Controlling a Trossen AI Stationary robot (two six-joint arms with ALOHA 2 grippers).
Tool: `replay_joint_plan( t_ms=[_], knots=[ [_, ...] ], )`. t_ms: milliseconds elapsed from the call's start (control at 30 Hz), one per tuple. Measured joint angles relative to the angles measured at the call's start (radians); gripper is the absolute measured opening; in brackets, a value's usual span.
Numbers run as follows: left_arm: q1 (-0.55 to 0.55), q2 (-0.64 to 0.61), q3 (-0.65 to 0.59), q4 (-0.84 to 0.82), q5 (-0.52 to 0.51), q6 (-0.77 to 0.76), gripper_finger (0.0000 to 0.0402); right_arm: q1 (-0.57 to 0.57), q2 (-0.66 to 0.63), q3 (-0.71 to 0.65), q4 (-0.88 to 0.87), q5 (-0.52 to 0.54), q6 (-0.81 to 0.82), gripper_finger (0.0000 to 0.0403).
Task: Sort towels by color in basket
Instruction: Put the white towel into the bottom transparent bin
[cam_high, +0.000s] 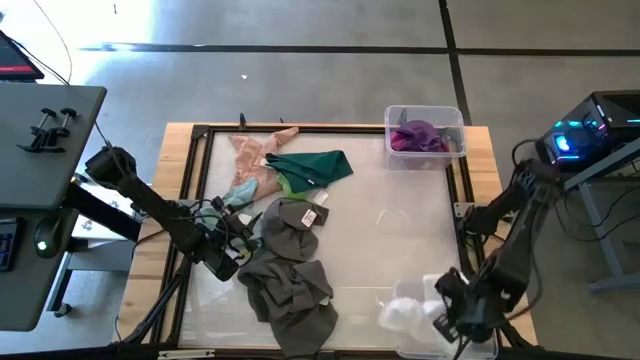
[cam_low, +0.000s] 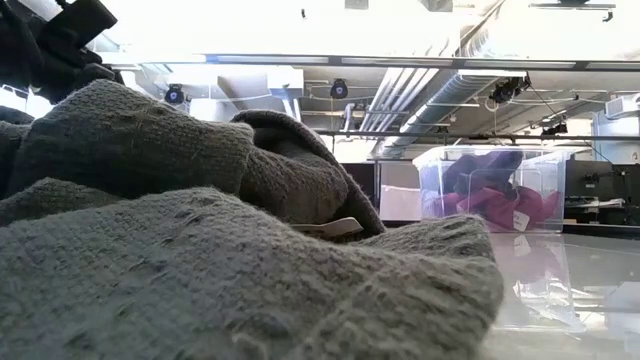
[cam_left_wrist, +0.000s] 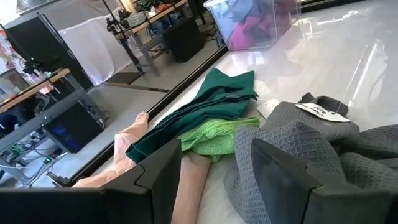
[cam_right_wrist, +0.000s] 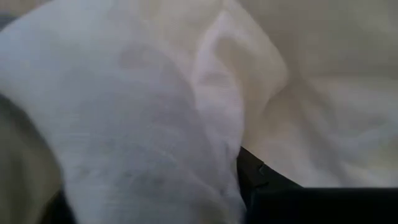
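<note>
Two clear bins, partly filled.
We see magenta towels (cam_high: 418, 137) in the far bin (cam_high: 425, 115); right end effector (cam_high: 452, 322), clamped on a white towel (cam_high: 405, 315), over the near bin (cam_high: 478, 345); left end effector (cam_high: 228, 250) half open, empty.

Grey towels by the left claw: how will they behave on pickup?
Probably floppy: the grey towels lie crumpled in folds, so one should drape and trail. The waffle weave looks grippy, unlikely to slip. They overlap, so lifting one may drag its neighbour.

Two matte-black jointed arms (cam_high: 140, 195) with loose dark cabling at the wrists; blocky, flat-faced black fingers (cam_left_wrist: 283, 171) on each.
</note>
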Motion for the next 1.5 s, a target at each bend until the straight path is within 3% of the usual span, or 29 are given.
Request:
replay_joint_plan(
  t_ms=[167,400,667,933,1067,1167,1367,1500],
  knots=[
    [0.0,0.0,0.0,0.004,-0.004,0.044,0.0184,-0.001,0.088,0.0,0.002,-0.076,0.044,0.0017],
    [0.001,0.0,0.0,0.019,-0.043,0.126,0.0184,-0.001,0.135,0.0,0.038,0.027,0.053,0.0028],
    [0.039,0.0,0.0,0.065,-0.051,0.2,0.0184,-0.001,0.102,0.0,0.138,0.168,0.109,0.0114],
    [0.051,0.0,0.0,0.07,0.003,0.2,0.0184,-0.001,0.085,0.0,0.143,0.156,0.105,0.0168],
    [0.05,0.0,0.0,0.095,0.004,0.2,0.0184,0.0,0.084,0.0,0.074,0.167,0.11,0.0176],
    [0.05,0.0,0.0,0.105,0.008,0.2,0.0184,0.0,0.086,0.0,0.062,0.24,0.078,0.0177],
    [0.05,0.0,0.0,0.119,0.01,0.211,0.0184,-0.001,0.08,0.0,0.066,0.205,0.029,0.0177],
    [0.05,0.0,0.013,0.148,0.014,0.256,0.0184,0.017,0.067,0.041,0.037,0.251,-0.02,0.0169]
  ],
)
